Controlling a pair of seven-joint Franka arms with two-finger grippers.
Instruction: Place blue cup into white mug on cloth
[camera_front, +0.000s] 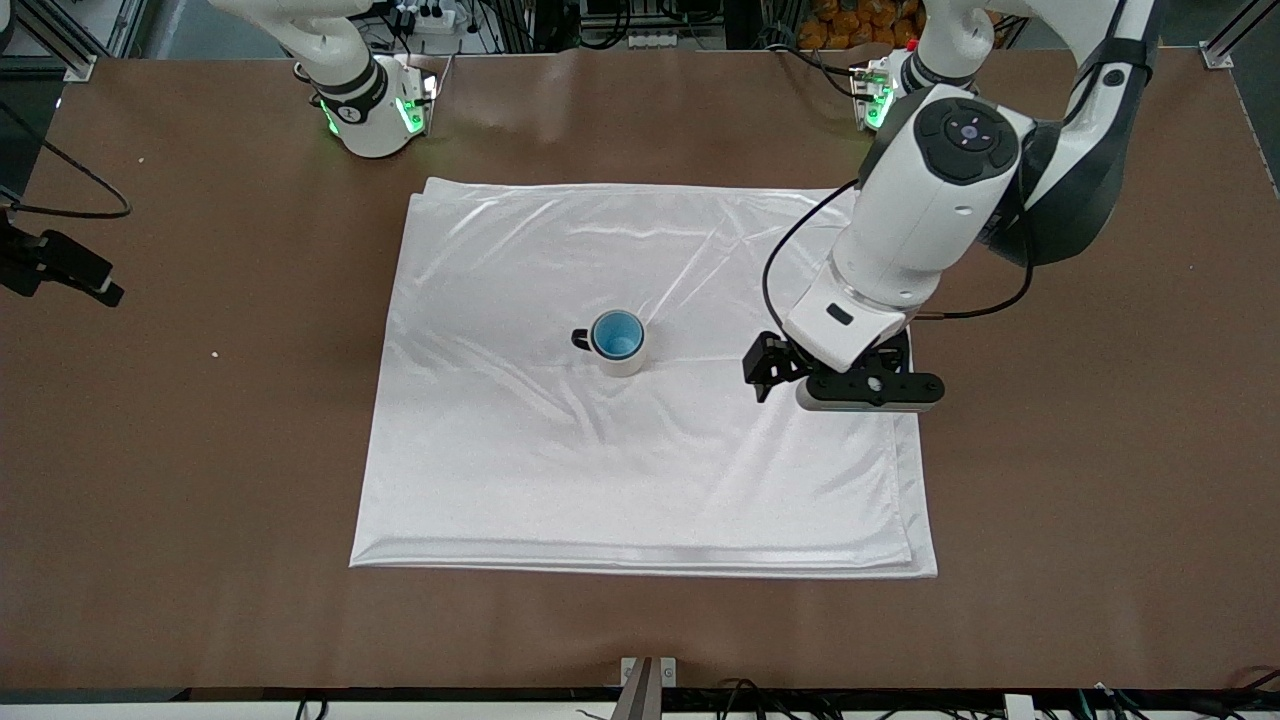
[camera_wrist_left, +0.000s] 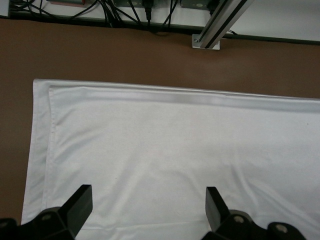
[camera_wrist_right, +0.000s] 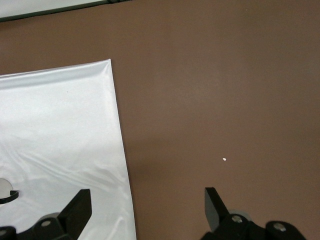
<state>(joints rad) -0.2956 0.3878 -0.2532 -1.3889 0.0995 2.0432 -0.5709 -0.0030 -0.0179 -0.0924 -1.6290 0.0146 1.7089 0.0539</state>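
Note:
The white mug (camera_front: 626, 363) with its black handle stands near the middle of the cloth (camera_front: 560, 470). The blue cup (camera_front: 617, 334) sits inside it, only its bright blue inside showing. My left gripper (camera_front: 868, 392) hangs over the cloth's edge toward the left arm's end of the table, apart from the mug. In the left wrist view it (camera_wrist_left: 148, 195) is open, with only cloth (camera_wrist_left: 165, 145) below. My right gripper (camera_wrist_right: 146, 196) is open over the cloth's edge (camera_wrist_right: 60, 125) toward the right arm's end, and a sliver of the mug (camera_wrist_right: 4, 186) shows at the frame's border.
Bare brown table (camera_front: 1080, 450) surrounds the cloth. My black right gripper with its cable (camera_front: 60, 265) hangs above the table toward the right arm's end. A small white speck (camera_wrist_right: 224, 160) lies on the table. An aluminium bracket (camera_front: 648, 672) stands at the table's edge nearest the front camera.

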